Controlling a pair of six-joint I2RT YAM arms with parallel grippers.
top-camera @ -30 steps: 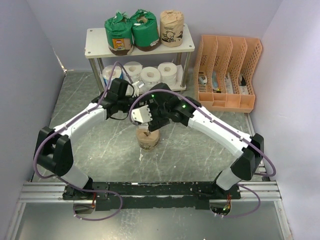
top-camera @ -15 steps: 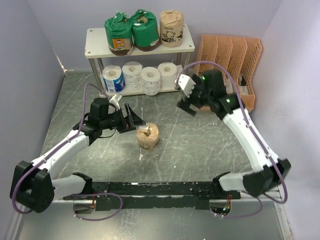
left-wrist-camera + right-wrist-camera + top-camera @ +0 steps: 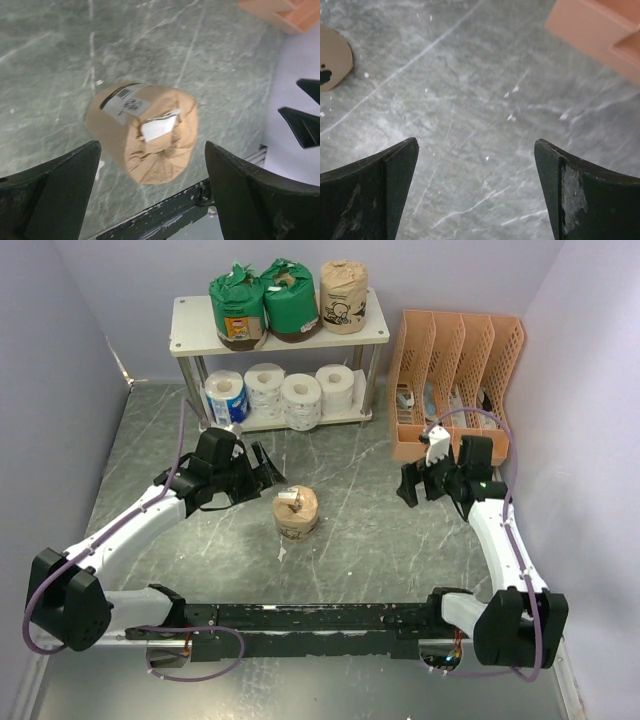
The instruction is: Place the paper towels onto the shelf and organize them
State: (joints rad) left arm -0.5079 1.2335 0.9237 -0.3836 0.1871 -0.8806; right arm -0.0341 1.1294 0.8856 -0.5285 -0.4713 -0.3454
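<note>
One tan-wrapped paper towel roll (image 3: 296, 512) stands alone on the grey table; in the left wrist view this roll (image 3: 142, 132) shows its folded top and label. My left gripper (image 3: 271, 470) is open just left of it and slightly behind, with the roll ahead of the spread fingers (image 3: 65, 180) and untouched. Over bare table in front of the organizer, my right gripper (image 3: 410, 486) is open and holds nothing. The shelf (image 3: 190, 325) carries two green rolls (image 3: 262, 302) and a tan roll (image 3: 343, 296) on top, and a blue-and-white roll (image 3: 227, 396) with three white rolls (image 3: 300, 398) below.
An orange slotted file organizer (image 3: 455, 385) stands right of the shelf, its corner (image 3: 600, 30) close to my right gripper (image 3: 476, 142). Purple walls close in the left, back and right. The black base rail (image 3: 320, 618) runs along the near edge.
Both arms have drawn apart from over the lone tan roll. The right arm swung right toward the organizer; the left gripper settled open beside the roll.
</note>
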